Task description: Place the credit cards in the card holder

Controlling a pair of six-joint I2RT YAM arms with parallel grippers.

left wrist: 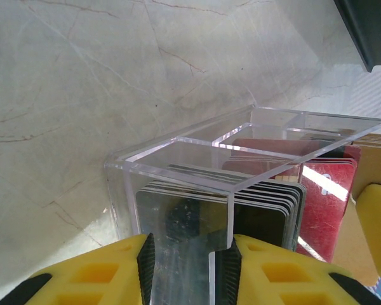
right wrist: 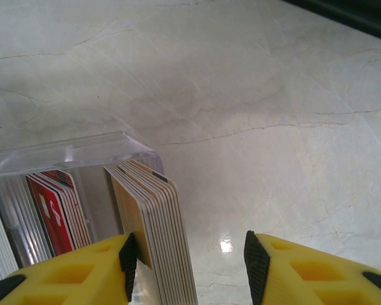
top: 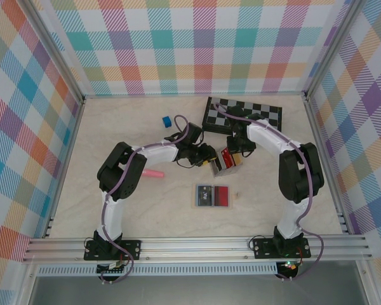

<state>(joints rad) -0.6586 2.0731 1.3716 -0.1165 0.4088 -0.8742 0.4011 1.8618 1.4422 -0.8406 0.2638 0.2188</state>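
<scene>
My L gripper [left wrist: 184, 262] is clenched on the end wall of the clear box [left wrist: 197, 149], bottom centre of the left-wrist view. The black cards [left wrist: 267, 210] & red cards [left wrist: 327, 203] stand on edge inside, just beyond it. My R gripper [right wrist: 190, 254] is released: the tan stack [right wrist: 153, 222] sits vs. its lower-left finger [right wrist: 129, 260], edges running up-frame, so the R arm's nearer; can't tell if it's the wallet.

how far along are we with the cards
Done-looking: black cards and red cards stand in the clear case. In hand: the left gripper straddles its wall; the open right gripper has a tan-faced stack against one finger, inside the case. Left: the black and red pair lying flat nearer the bases.
</scene>
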